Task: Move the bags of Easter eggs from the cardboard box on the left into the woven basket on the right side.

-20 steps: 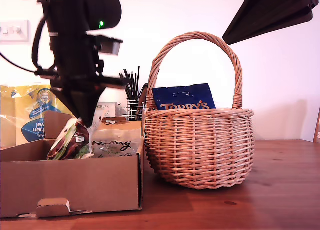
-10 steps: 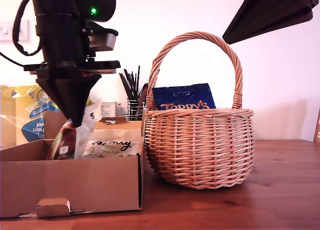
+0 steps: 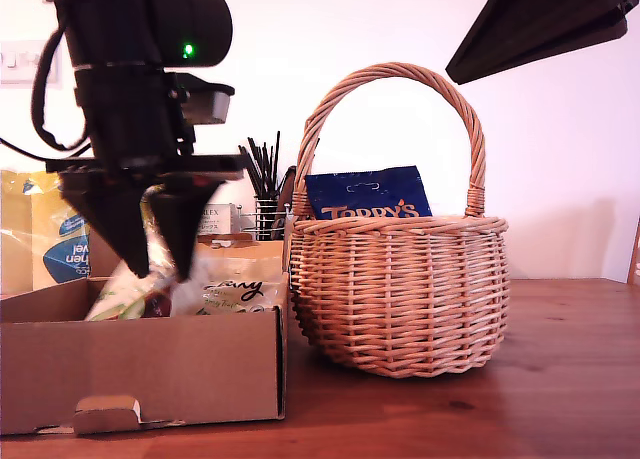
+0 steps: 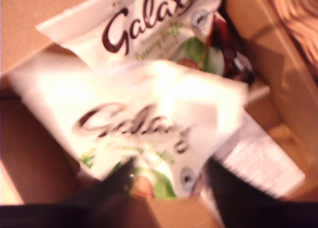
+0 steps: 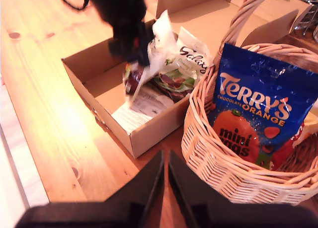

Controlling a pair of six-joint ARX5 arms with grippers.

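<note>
My first gripper (image 3: 150, 264) hangs over the cardboard box (image 3: 150, 364) at the exterior view's left, fingers spread apart and open. A white Galaxy bag (image 4: 149, 118) sits blurred between and below them, at about the box's rim. Another Galaxy bag (image 4: 149, 24) lies beside it, its lower end dark red. The woven basket (image 3: 400, 289) stands right of the box and holds a dark blue Terry's bag (image 3: 365, 194). My second gripper (image 5: 161, 173) hovers above the table near the basket (image 5: 223, 173), fingers together, holding nothing.
Behind the box stand a big yellow pack (image 3: 60, 229), a small white carton (image 3: 215, 219) and a wire pot of black sticks (image 3: 265, 194). The wooden table (image 3: 560, 379) stretches toward the exterior view's right. A dark arm (image 3: 540, 19) fills that view's top right.
My first gripper was shut on the Galaxy bag above the box. Its fingers have now spread, and the bag has dropped lower into the box.
</note>
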